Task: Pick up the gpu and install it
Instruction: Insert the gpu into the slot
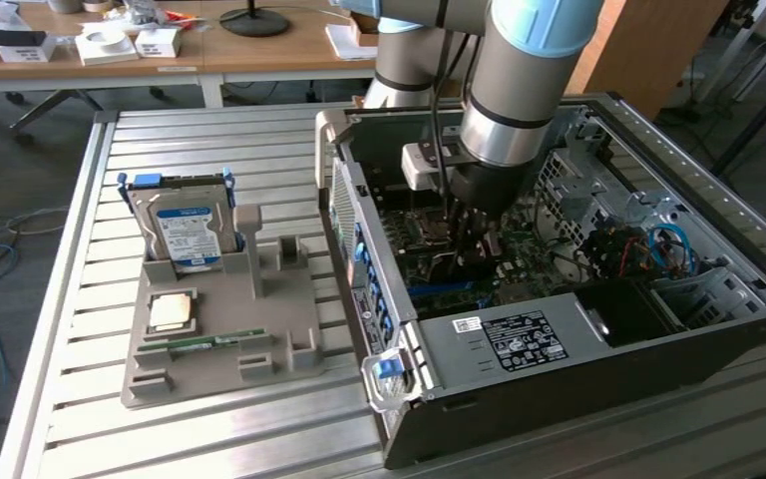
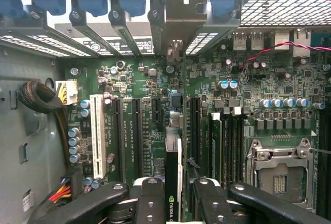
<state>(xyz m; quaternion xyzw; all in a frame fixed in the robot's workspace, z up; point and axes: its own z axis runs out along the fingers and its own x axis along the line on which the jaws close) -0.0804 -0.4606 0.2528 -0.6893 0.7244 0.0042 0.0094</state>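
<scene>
The gpu (image 2: 173, 175) shows edge-on as a thin black card with a green logo, upright over the green motherboard (image 2: 134, 79) inside the open computer case (image 1: 622, 329). My gripper (image 2: 177, 203) is shut on it, one black finger (image 2: 150, 203) on each side. The card's metal bracket (image 2: 181, 22) lies at the case's rear slot openings, and the card stands between black expansion slots (image 2: 135, 131). In the exterior view my gripper (image 1: 470, 235) reaches down into the case, and the wrist hides most of the card.
A grey holder (image 1: 276, 329) on the exterior view's left carries the silver hard drive (image 1: 187, 232), a processor chip (image 1: 173, 311) and a green memory stick (image 1: 203, 342). Inside the case are a white slot (image 2: 97, 133), the processor socket (image 2: 279, 175), cables (image 2: 39, 100) and the power supply (image 1: 517, 344).
</scene>
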